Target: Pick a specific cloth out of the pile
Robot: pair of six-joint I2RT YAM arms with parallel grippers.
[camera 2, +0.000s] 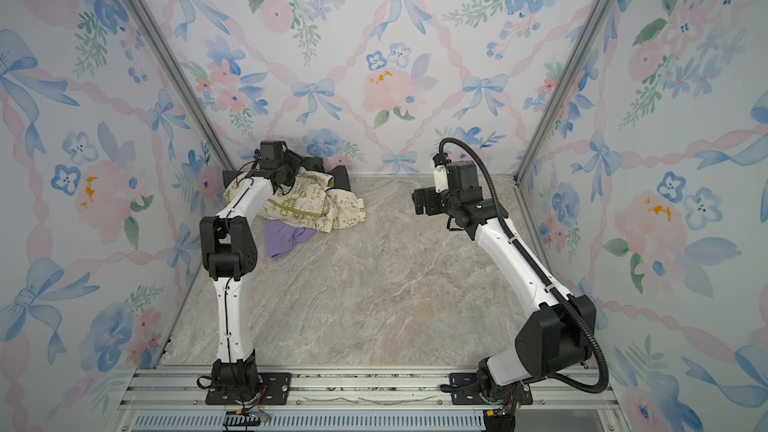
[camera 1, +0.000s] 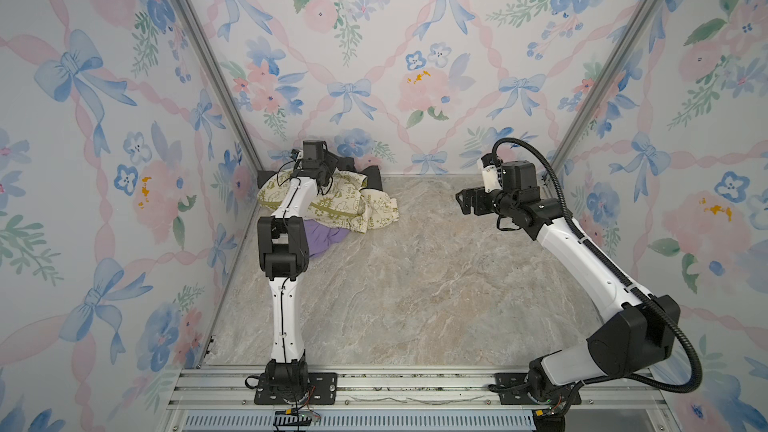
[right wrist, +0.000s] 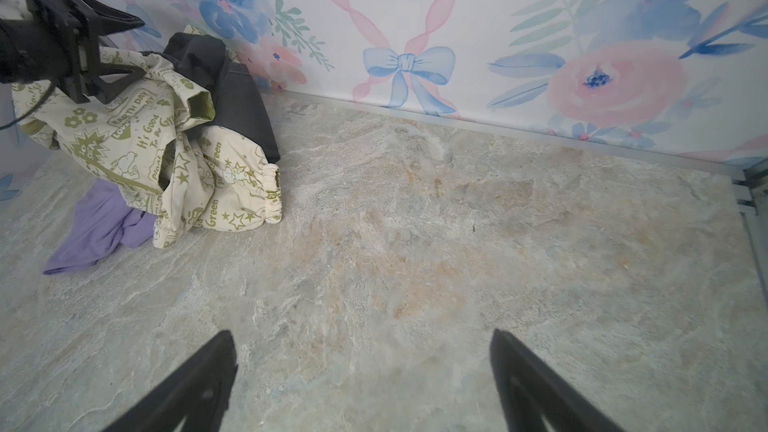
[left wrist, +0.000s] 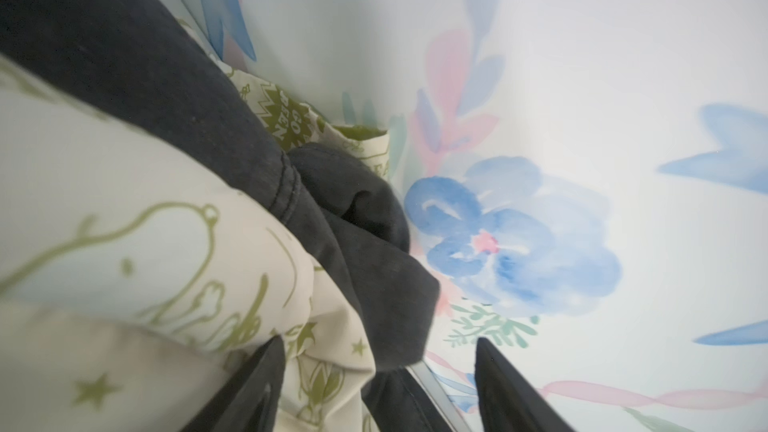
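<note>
The pile [camera 1: 340, 201] [camera 2: 307, 205] lies in the far left corner: a cream cloth with olive-green prints [right wrist: 166, 139] over a dark grey garment [right wrist: 241, 93] [left wrist: 124, 56]. The lavender-purple cloth [camera 1: 326, 238] [camera 2: 286, 236] [right wrist: 99, 226] pokes out flat from under the pile's near side, mostly covered. My left gripper [camera 1: 328, 168] [camera 2: 297, 164] [left wrist: 379, 342] [right wrist: 112, 51] sits on top of the pile, open, with cream and dark fabric lying loose between its jaws. My right gripper [camera 1: 461, 201] [camera 2: 417, 201] [right wrist: 361, 334] hovers open and holds nothing, over bare table to the right of the pile.
The marble-patterned table [camera 1: 415, 284] [right wrist: 415, 243] is boxed in by floral walls at the back and both sides [camera 1: 374, 76]. The pile presses against the back wall. A metal rail [camera 1: 374, 384] runs along the near edge.
</note>
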